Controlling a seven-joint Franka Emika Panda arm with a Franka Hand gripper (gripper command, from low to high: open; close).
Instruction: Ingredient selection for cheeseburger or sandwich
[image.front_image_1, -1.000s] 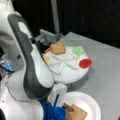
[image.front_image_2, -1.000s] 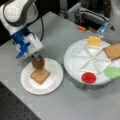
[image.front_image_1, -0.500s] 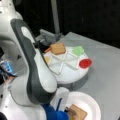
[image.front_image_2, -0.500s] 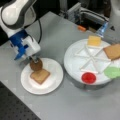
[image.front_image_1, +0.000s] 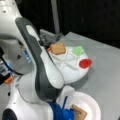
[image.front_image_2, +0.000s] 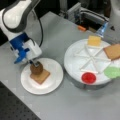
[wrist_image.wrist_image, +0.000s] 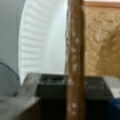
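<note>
My gripper (image.front_image_2: 35, 65) is shut on the dark brown round patty (image.front_image_2: 37, 69), holding it on edge. The patty's lower rim sits at the top of a tan bread square (image.front_image_2: 41, 76) that lies on the small white plate (image.front_image_2: 53, 82). The wrist view shows the patty (wrist_image.wrist_image: 75, 57) edge-on as a vertical brown strip, with the bread (wrist_image.wrist_image: 102, 42) and the plate (wrist_image.wrist_image: 42, 42) behind it. In a front view the arm hides the gripper, and only a corner of the bread (image.front_image_1: 80, 114) shows on the plate (image.front_image_1: 93, 106).
A large white divided plate (image.front_image_2: 92, 61) at a front view's right holds a yellow cheese square (image.front_image_2: 94, 40), a second bread square (image.front_image_2: 112, 51), a green leaf (image.front_image_2: 112, 72) and a red disc (image.front_image_2: 88, 78). Grey equipment (image.front_image_2: 82, 15) stands behind it.
The gripper has come down slightly with the patty toward the bread on the small plate. The pieces on the divided plate have not moved.
</note>
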